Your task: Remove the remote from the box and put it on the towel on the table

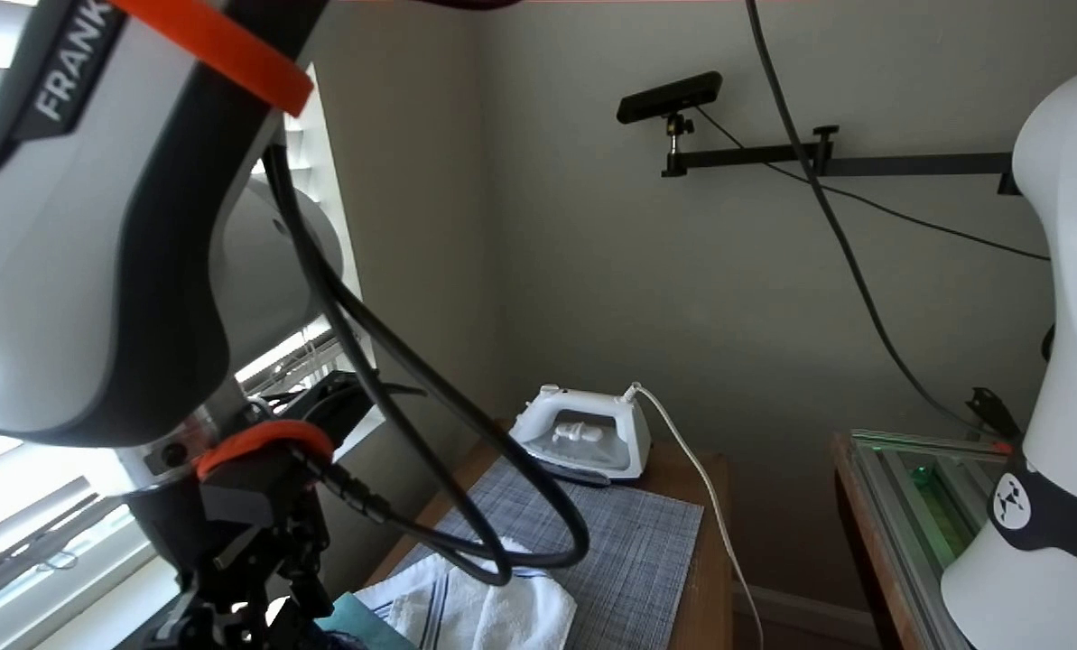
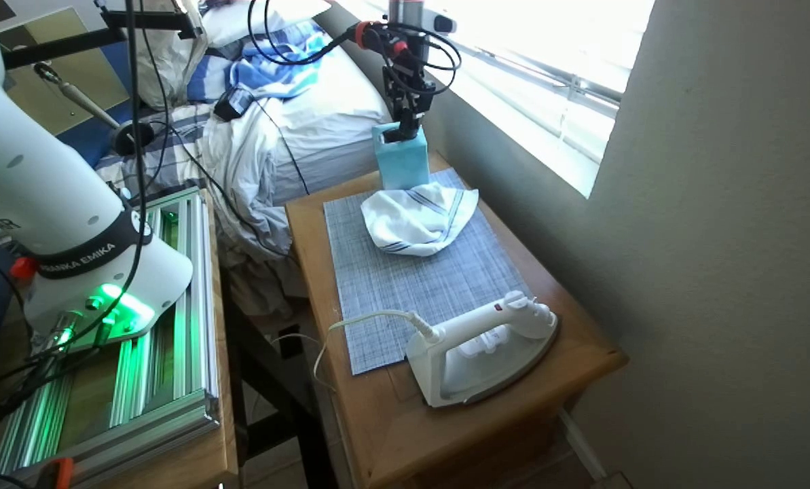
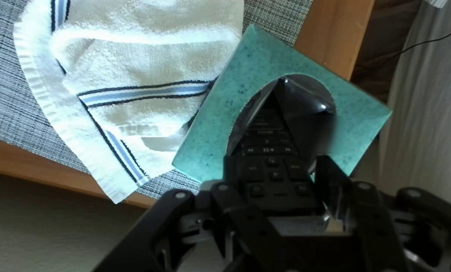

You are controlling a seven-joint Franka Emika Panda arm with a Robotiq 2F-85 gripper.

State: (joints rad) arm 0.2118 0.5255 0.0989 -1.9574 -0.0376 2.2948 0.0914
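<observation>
the end effector (image 3: 279,163) points downward above the box (image 2: 405,163), with its fingertips at the round hole in the top. its fingers (image 3: 231,170) are drawn partway together, one along each edge of the remote (image 3: 273,175), but do not grip it yet. the remote stands on end: its near part, keys showing, sits between the fingers, while the rest reaches down through the hole into the box. its lower end is too dark to make out. glossy film (image 3: 301,92) shows inside the hole, just past the fingertips.

the box, pale teal, stands upright underneath the end effector, near one end of the table (image 2: 391,421). the towel (image 2: 418,221), white with blue and dark stripes, lies rumpled just beside the box, lower than the end effector; in the wrist view it spreads to the end effector's left. i cannot tell whether towel and box touch. beneath the towel, a gray woven mat (image 2: 384,292) stretches away from the end effector. well apart from the end effector, past the towel, a white iron (image 2: 472,326) rests at the mat's far end; its cord (image 1: 707,487) drops off the side of the table. in an exterior view, a bright window (image 2: 547,41) is beside the end effector, and a bed (image 2: 330,119) lies beyond it.
</observation>
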